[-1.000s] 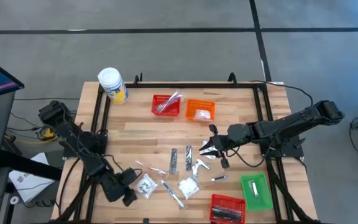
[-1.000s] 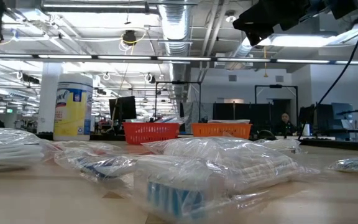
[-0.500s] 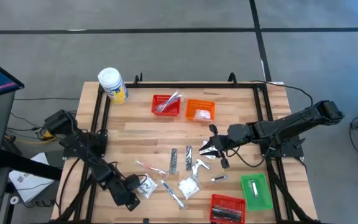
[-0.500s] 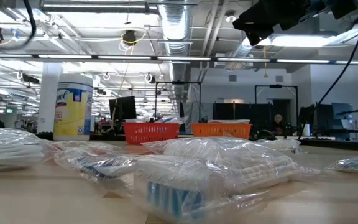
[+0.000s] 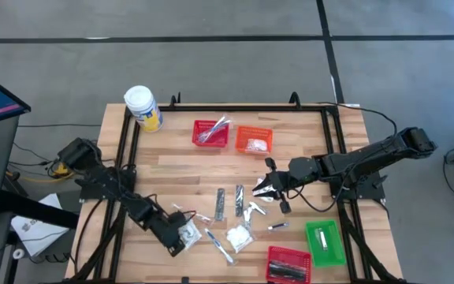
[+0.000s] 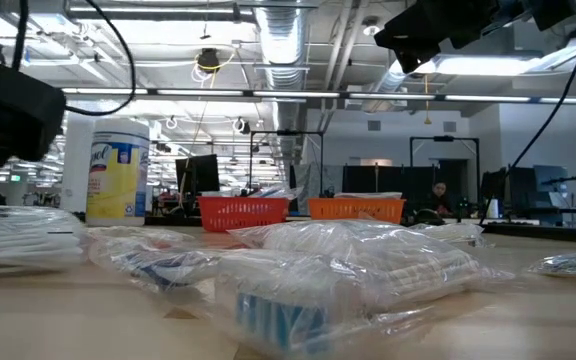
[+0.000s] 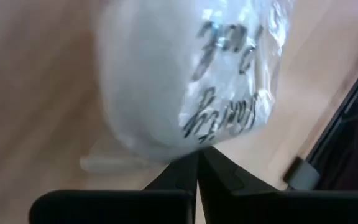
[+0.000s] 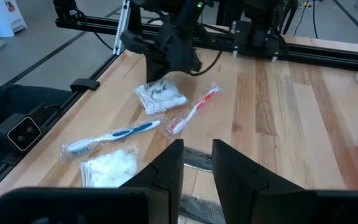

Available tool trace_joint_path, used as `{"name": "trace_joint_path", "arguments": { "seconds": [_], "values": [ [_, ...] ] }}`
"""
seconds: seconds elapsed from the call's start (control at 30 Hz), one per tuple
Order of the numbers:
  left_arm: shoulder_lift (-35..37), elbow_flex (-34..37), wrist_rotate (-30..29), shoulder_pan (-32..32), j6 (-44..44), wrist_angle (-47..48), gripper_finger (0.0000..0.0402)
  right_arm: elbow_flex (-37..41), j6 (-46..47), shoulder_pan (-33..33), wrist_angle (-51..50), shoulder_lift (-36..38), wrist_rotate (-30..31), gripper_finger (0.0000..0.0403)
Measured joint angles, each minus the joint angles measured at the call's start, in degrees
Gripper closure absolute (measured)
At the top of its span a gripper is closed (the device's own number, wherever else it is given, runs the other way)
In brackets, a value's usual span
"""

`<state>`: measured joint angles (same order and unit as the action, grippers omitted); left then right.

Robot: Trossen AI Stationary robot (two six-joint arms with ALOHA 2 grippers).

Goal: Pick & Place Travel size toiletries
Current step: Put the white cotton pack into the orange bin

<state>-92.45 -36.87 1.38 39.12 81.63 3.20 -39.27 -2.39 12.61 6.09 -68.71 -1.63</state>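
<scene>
Travel size toiletries lie loose on the near middle of the wooden table: a white clear-wrapped packet with writing, wrapped toothbrushes, a cotton packet and grey sticks. My left gripper is down at the white packet's near left edge, fingers shut. My right gripper hangs above the table right of the sticks, fingers a little apart with nothing between them. My left gripper's shut fingertips meet at the edge of the white packet, slanting down from the table's left near side. Whether they pinch the clear wrap there or only touch it, I cannot tell. The packet lies on the table.
A red basket and an orange basket stand at the far middle, each with items inside. A green basket and another red one sit at the near right. A white-lidded yellow jar stands at the far left corner.
My left gripper has come down and gone toward the table's right, up to the white packet, and its fingers have shut there. My right arm has kept still.
</scene>
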Motion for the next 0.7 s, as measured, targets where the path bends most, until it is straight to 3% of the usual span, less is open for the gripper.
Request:
{"name": "trace_joint_path", "arguments": {
  "seconds": [0.13, 0.27, 0.47, 0.7],
  "values": [
    [2.32, 2.33, -0.57, -2.44, -2.3, 0.96, 0.04, 0.0, 0.02, 0.01, -0.02, 0.0, 0.0, 0.0326],
    [6.06, 4.13, -5.32, -3.71, -4.52, 4.96, 0.04, 0.0, 0.02, -0.01, 0.0, 0.0, 0.0, 0.0326],
    [14.26, 6.11, -25.03, -4.86, -8.88, 10.06, 0.0401, 0.0, 0.28, -0.01, 0.17, 0.0, 0.0, 0.0326],
    [22.2, 6.28, -25.95, -3.1, -7.98, 9.38, 0.0401, 0.0, 0.33, -0.01, 0.13, 0.0, 0.02, 0.0326]
  ]
}}
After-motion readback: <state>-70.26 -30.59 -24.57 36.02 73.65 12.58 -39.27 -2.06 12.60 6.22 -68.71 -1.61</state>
